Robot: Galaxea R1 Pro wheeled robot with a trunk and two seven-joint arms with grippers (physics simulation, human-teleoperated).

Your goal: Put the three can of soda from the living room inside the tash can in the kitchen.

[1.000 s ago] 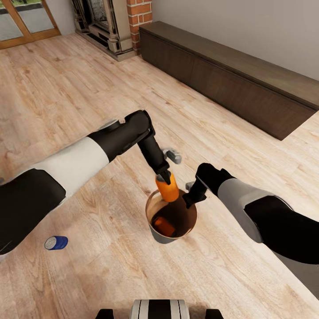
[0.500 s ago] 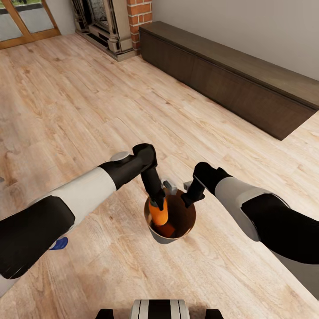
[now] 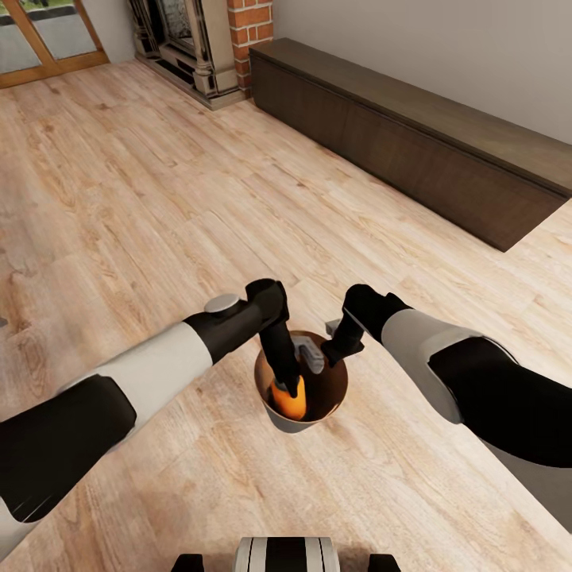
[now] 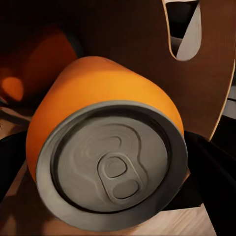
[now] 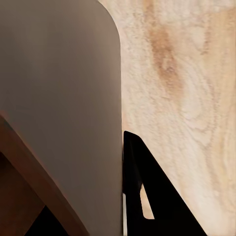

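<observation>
Head view: we're over the wood floor in the living room, long dark low cabinet along the wall, brick fireplace at the far end. The tash can stands upright on the floor between our two arms.

Left gripper reaches down inside the bin with an orange can at its tip, the can well below the rim. We can't judge finger contact from up here.

Left wrist view fills that in: the held orange can sits end-on with its silvery pull-tab top toward the lens, dark finger edges close at either side, so we read the left jaws as clamped on it. Behind it lies a second orange can on the brown inner wall, plus the oval handle cut-out.

Right gripper is at the bin's rim. Right wrist view shows the pale outer wall, one dark finger tight beside it and bare floor; we read a grip on the rim.
</observation>
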